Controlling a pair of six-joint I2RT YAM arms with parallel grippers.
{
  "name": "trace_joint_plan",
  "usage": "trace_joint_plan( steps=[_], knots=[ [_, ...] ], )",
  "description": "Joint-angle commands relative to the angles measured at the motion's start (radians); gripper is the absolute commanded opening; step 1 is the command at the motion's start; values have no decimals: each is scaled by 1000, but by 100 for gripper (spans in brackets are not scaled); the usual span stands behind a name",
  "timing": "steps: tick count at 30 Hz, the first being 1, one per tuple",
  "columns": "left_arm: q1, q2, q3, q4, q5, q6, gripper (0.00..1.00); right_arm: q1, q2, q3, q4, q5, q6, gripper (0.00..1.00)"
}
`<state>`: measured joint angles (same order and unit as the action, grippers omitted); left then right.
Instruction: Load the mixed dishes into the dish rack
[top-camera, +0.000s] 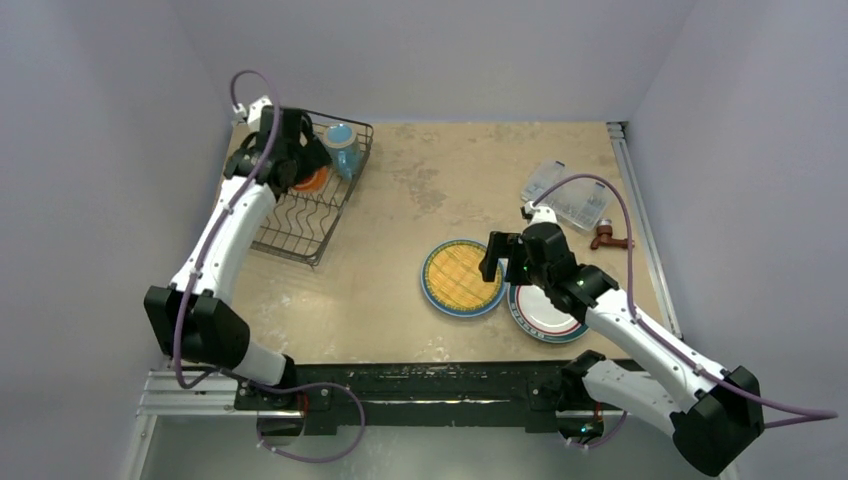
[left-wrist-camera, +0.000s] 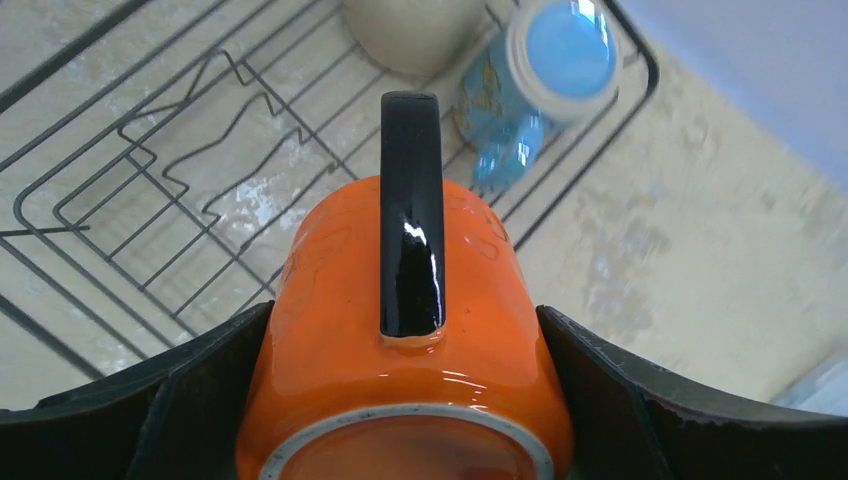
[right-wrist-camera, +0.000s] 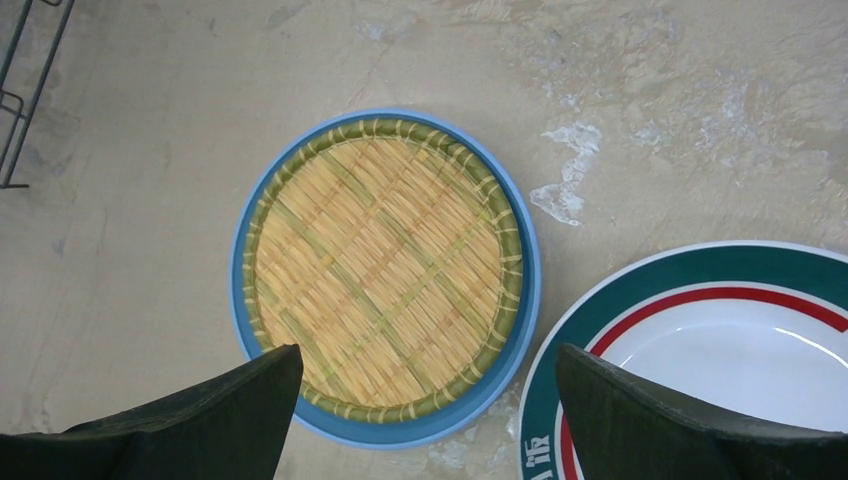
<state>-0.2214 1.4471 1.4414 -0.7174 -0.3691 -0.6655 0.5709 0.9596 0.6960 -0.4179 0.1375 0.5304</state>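
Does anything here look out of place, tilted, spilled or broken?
Nothing looks spilled or broken. The blue mug in the rack seems to lean rather than stand upright. A small red-brown thing lies beside the clear box; I cannot identify it.

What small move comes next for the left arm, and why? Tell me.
Probably lower the orange cup onto the bare wires of the dish rack: the jaws clamp it over the rack, and the blue mug and cream cup already sit inside, just beyond it.
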Motion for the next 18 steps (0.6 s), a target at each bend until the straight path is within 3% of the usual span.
trace_joint_plan(
  steps=[1, 8, 18],
  knots=[
    [99, 158, 273, -98, 77, -278, 0, 0, -59, -45, 76, -38, -45, 99],
    [161, 481, 628, -338, 72, -409, 0, 0, -207, -111, 131, -29, -44, 99],
    [197, 660, 674, -329, 134, -542, 0, 0, -192, -107, 139, -39, -52, 99]
  ],
)
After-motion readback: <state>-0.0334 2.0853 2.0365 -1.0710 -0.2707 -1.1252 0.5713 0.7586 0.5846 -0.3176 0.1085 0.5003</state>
